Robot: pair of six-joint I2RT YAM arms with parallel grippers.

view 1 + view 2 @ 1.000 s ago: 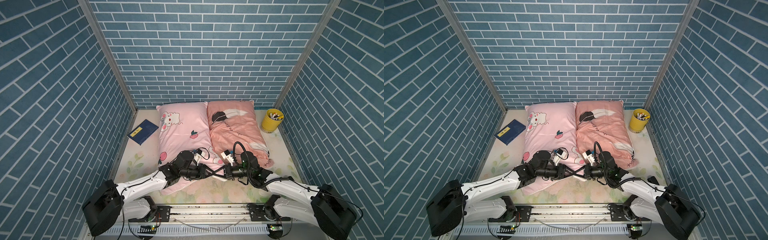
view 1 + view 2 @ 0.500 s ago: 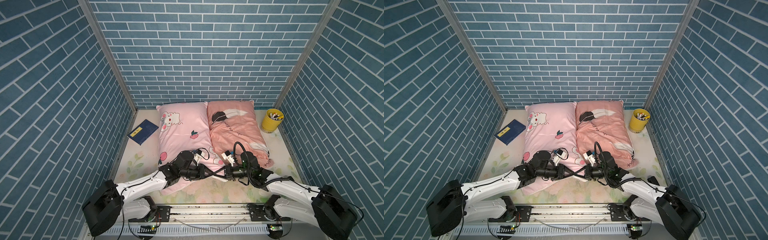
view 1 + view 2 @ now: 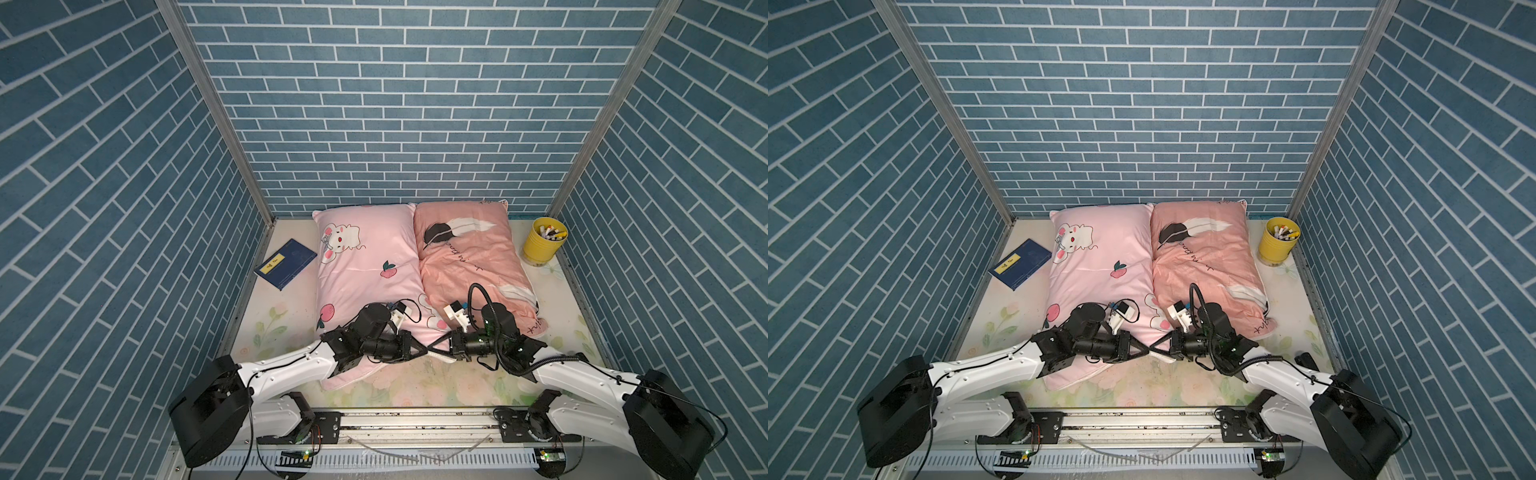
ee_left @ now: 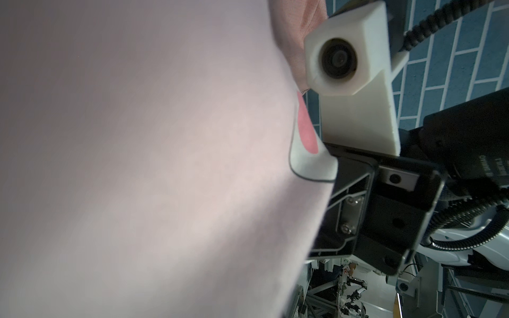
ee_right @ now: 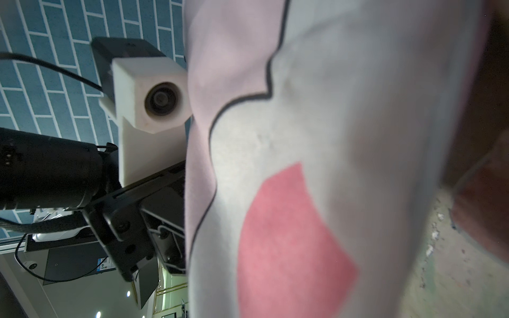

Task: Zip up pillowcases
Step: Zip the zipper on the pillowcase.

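Two pillowcases lie side by side in both top views: a pale pink one with bunny and peaches (image 3: 365,266) (image 3: 1100,266), and on its right a salmon one with feathers (image 3: 469,257) (image 3: 1204,253). My left gripper (image 3: 424,353) (image 3: 1147,351) and right gripper (image 3: 433,347) (image 3: 1152,345) meet tip to tip at the pale pink pillowcase's near right corner. Both sets of fingers are drawn together on its edge there. Both wrist views are filled by that pale pink fabric (image 4: 137,165) (image 5: 330,137), which hides the jaws and any zipper.
A blue book (image 3: 286,262) lies left of the pillows. A yellow cup of pens (image 3: 543,243) stands at the back right. Blue brick walls close in three sides. The arms' rail (image 3: 415,419) runs along the front.
My left gripper's fingers have drawn together at the pillow's corner. Both arms have hardly moved, and the right gripper stays shut.
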